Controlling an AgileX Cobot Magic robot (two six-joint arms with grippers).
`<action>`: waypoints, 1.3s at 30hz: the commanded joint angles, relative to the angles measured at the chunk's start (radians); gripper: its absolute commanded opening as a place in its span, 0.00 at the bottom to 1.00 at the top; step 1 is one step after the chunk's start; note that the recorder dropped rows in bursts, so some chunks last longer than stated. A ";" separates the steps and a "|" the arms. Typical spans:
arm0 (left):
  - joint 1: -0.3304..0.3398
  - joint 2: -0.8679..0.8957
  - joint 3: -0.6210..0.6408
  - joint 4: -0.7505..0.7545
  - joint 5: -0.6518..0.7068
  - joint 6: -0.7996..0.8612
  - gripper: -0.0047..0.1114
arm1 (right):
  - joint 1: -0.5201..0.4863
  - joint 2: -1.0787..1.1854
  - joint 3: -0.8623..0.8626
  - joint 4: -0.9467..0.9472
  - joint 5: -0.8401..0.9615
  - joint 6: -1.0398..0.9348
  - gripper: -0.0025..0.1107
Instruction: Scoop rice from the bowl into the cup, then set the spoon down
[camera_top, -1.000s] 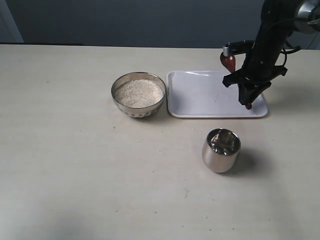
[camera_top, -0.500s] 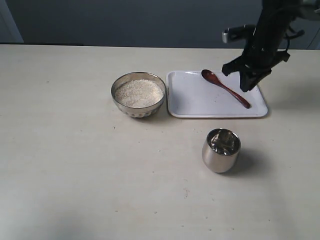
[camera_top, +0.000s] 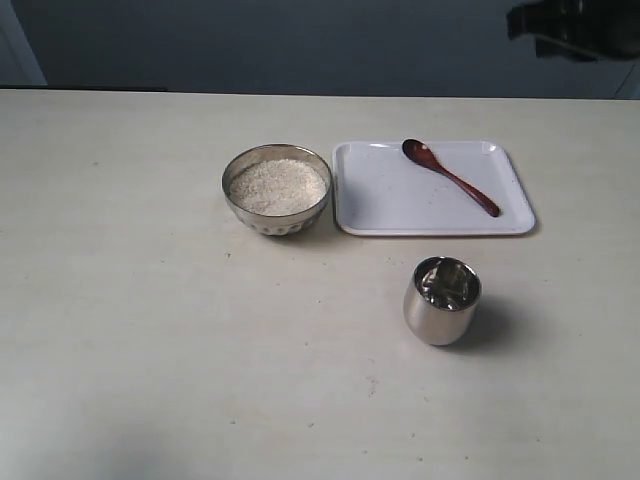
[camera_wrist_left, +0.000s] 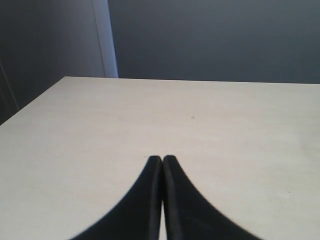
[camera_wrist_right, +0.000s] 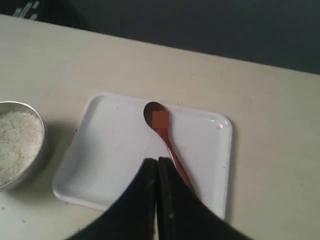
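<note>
While spoon (camera_top: 455, 182) lies on tray (camera_top: 385, 198), cup (camera_top: 442, 302) stands near.

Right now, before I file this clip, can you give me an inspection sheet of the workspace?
Surface: pale table, a few small dark specks.
Job's things: bowl holds rice; cup upright, apart from the tray, contents unclear in reflections; spoon lies on the tray.
Clutter: the white tray beside the bowl; nothing else seen.
Grippers: left gripper shut, empty, over the table; right gripper shut, empty, raised above the tray.
Cables: nothing seen.
Surroundings: dark wall behind the table.
</note>
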 joint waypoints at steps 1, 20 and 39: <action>0.002 0.003 0.005 0.000 -0.005 -0.003 0.04 | -0.004 -0.182 0.315 0.009 -0.223 0.007 0.02; 0.002 0.003 0.005 0.013 -0.005 -0.003 0.04 | 0.019 -0.589 0.630 -0.324 -0.180 0.040 0.02; 0.002 0.003 0.005 0.029 -0.005 -0.003 0.04 | -0.281 -1.234 1.115 -0.097 -0.512 0.091 0.02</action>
